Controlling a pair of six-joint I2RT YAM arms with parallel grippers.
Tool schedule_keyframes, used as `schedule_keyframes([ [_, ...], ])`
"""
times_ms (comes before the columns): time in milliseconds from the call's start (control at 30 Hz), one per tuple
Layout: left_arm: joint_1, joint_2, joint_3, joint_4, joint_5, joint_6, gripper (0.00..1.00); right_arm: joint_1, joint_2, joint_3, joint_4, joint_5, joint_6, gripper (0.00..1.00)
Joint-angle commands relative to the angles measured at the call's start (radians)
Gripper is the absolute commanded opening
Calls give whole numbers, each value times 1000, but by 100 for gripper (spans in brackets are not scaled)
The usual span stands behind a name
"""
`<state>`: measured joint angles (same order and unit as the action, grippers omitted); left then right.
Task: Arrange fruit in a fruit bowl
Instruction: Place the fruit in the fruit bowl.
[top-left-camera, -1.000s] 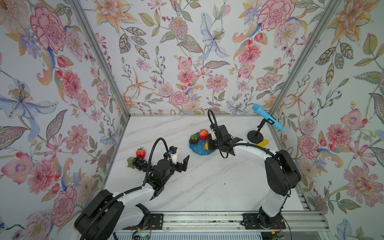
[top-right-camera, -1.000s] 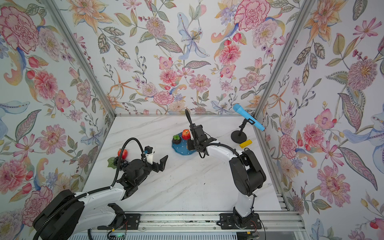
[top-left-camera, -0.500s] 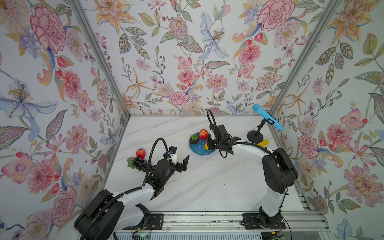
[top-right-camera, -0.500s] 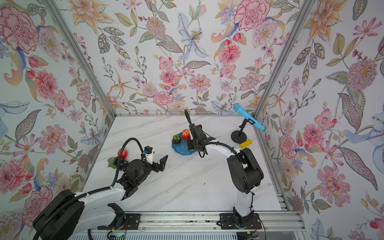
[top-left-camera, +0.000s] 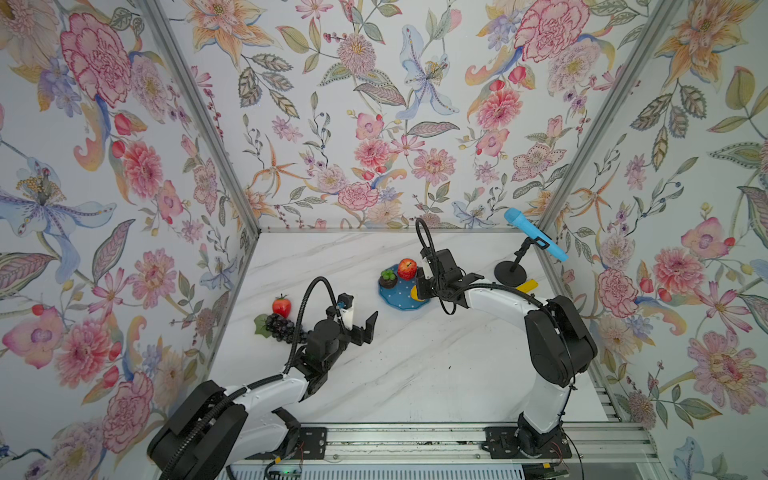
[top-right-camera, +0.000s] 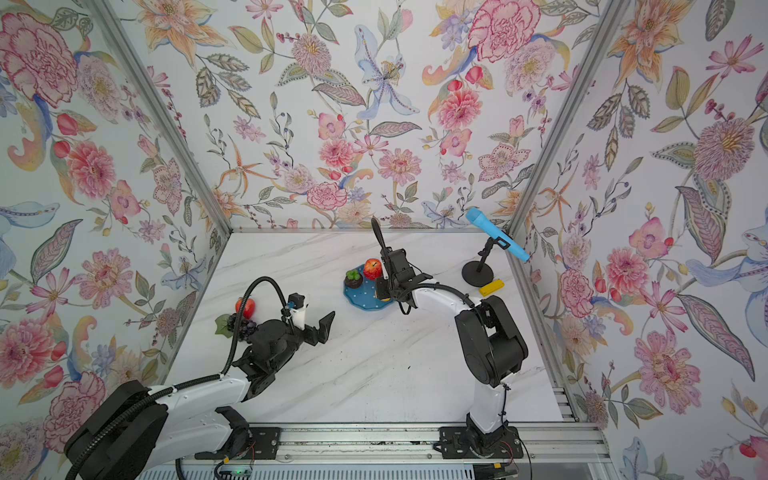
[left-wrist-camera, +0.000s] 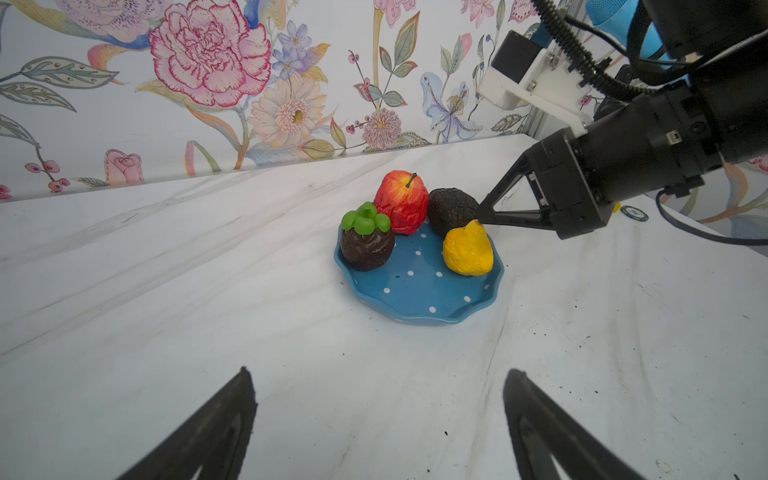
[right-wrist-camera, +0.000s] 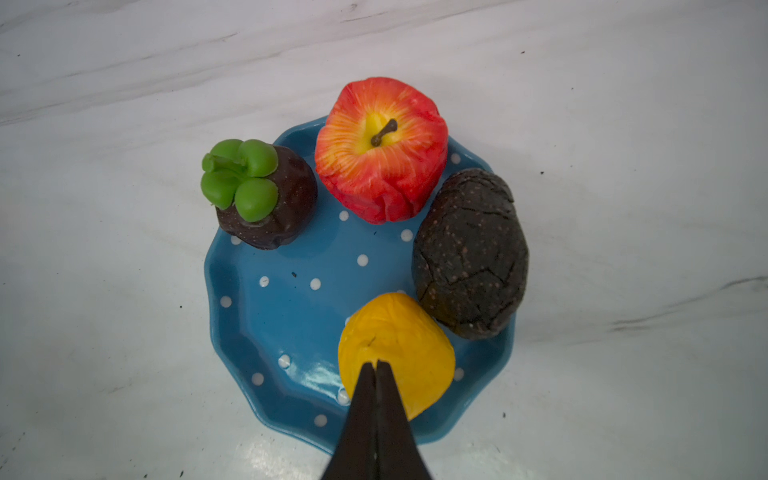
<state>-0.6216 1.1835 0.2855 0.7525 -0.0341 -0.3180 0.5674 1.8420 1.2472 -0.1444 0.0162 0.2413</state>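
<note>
The blue polka-dot fruit bowl (right-wrist-camera: 266, 332) (top-left-camera: 397, 299) holds a red apple (right-wrist-camera: 380, 149), a dark green-topped fruit (right-wrist-camera: 259, 193), a dark brown avocado (right-wrist-camera: 471, 253) and a yellow lemon (right-wrist-camera: 411, 336). My right gripper (right-wrist-camera: 377, 363) (left-wrist-camera: 480, 218) is shut, with nothing between its fingers and its tips at the lemon's top. A red strawberry (top-left-camera: 281, 306) and a dark purple grape bunch (top-left-camera: 279, 326) lie on the table at the left. My left gripper (left-wrist-camera: 378, 370) (top-left-camera: 360, 311) is open and empty. It stands beside the grapes and faces the bowl (left-wrist-camera: 419, 291).
A black round microphone-stand base (top-left-camera: 510, 274) with a blue microphone (top-left-camera: 534, 235) stands at the back right. A small yellow block (top-left-camera: 527, 286) lies beside it. Floral walls close the table on three sides.
My right arm's elbow has drifted slightly left while its shut gripper stays over the bowl. The left arm has not moved.
</note>
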Motion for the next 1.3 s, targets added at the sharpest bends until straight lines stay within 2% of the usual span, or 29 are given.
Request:
schedule_keyframes([
  [0,5,-19,-12,-6,-17,20,94,-3,-18,-32,-21,27,-10,0],
  [500,5,-22,-8,-15,-16,28,94,2,-45,-62,-15,26,-9,0],
  [733,4,-7,2,-33,-8,37,94,8,-41,-48,-17,26,-9,11],
  [1000,5,21,12,-44,-2,50,94,11,-48,-31,-25,22,-10,18],
  [1133,5,21,16,-48,-9,49,94,15,-58,-19,-42,24,-16,27],
  [1267,5,32,69,-129,-7,67,95,23,-78,-4,-77,33,-28,38],
])
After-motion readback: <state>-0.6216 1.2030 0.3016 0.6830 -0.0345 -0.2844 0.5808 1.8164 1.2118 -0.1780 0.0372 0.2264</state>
